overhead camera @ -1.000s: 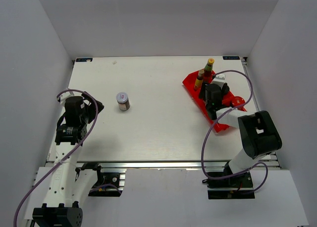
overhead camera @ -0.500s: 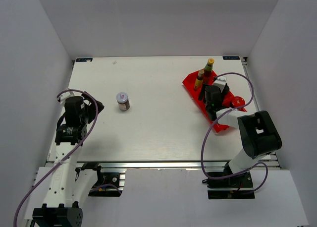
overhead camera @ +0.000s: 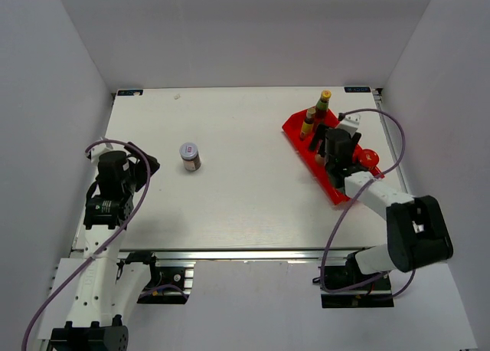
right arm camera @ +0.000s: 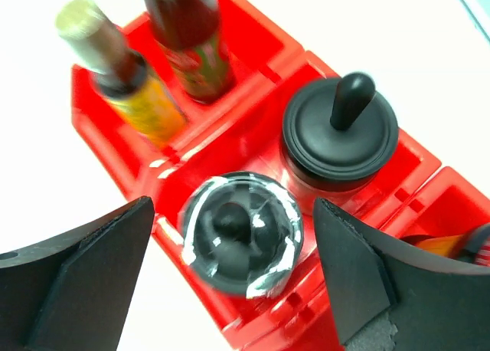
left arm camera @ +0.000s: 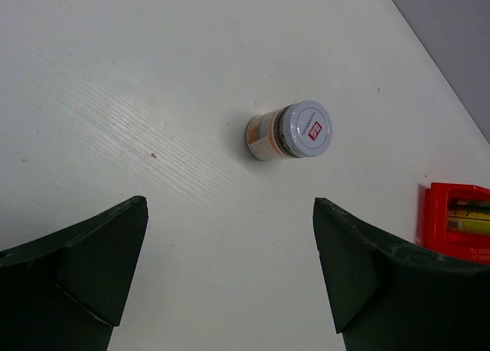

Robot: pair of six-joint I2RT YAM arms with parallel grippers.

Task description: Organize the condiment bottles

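Release is shown at the right gripper: its jaws have been spread wide within the last second and are now held clear on either side of a black-capped glass shaker. The shaker has been left upright in a compartment of the red plastic bin, just beside a second black-capped shaker and near two slim dark sauce bottles. One white-lidded jar is left standing on the white table, well apart from the bin, faced by the left gripper, whose jaws are spread with nothing between them. It is judged to be the piece remaining to be stowed.
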